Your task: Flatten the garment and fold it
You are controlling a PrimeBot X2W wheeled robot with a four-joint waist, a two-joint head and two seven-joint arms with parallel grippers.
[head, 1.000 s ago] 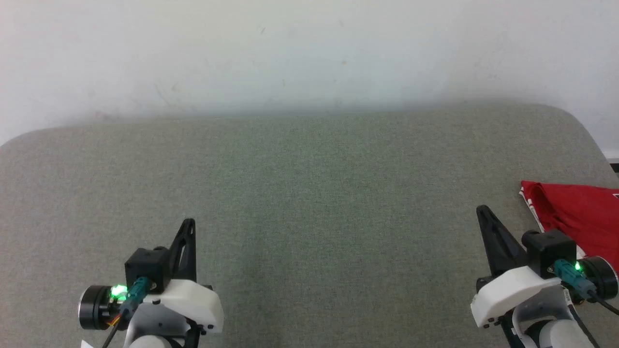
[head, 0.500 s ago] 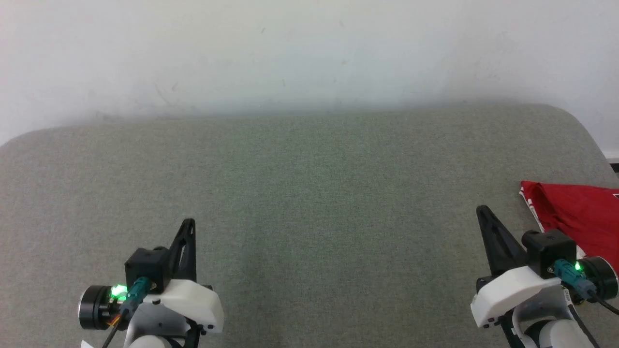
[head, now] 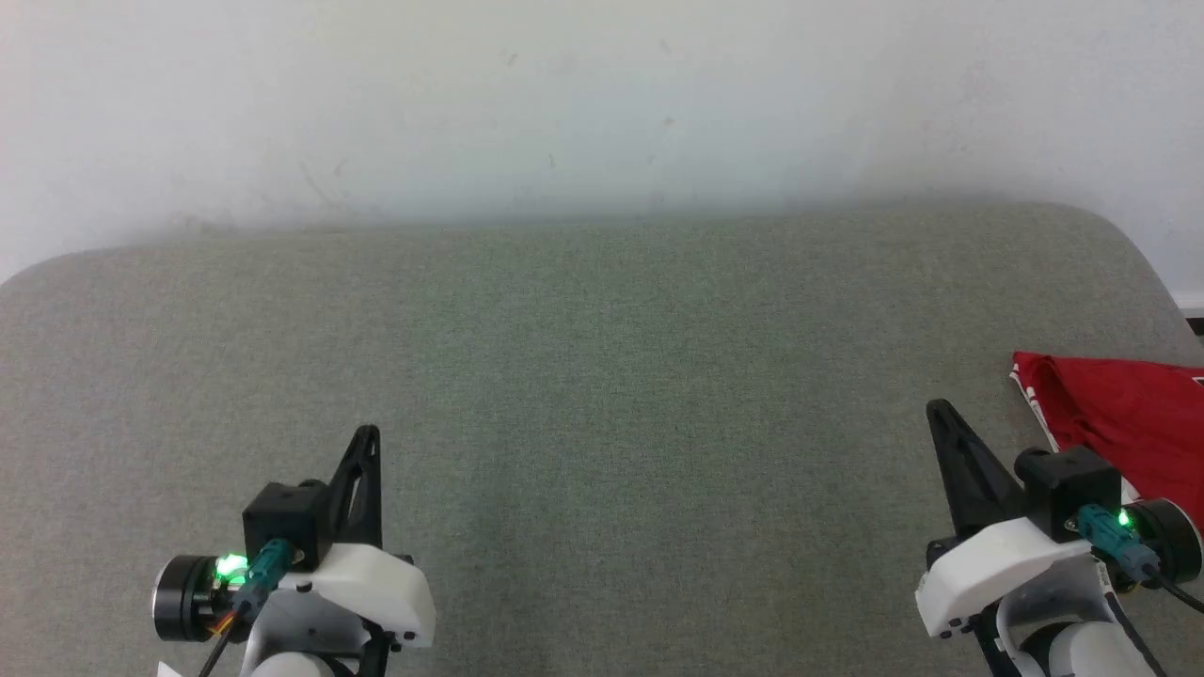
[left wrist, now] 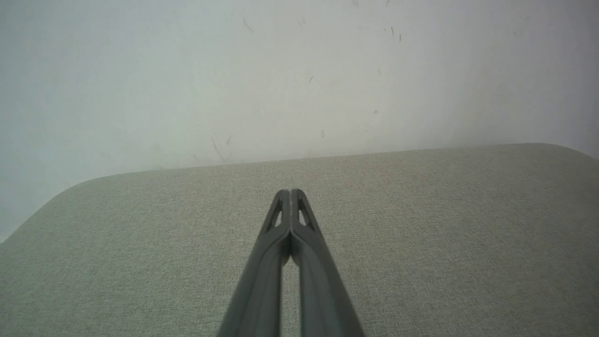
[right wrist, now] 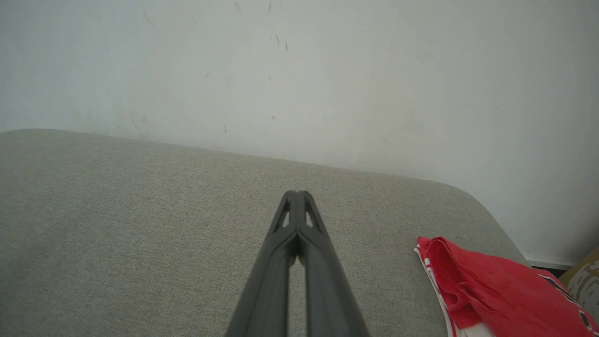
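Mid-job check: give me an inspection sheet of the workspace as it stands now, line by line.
Surface: grey-green fabric pad, flat, with rounded far corners.
Job's things: red T-shirt, bunched at the pad's right edge, not yet flattened, partly cut off by the frame.
Clutter: nothing seen.
End effectors: left end effector shut, holding nothing; right end effector shut, holding nothing, its fingers left of the T-shirt and not touching it.
Cables: black cable at the right wrist and thin wires at the left wrist, neither lying on the T-shirt.
Surroundings: scuffed white wall behind the pad.
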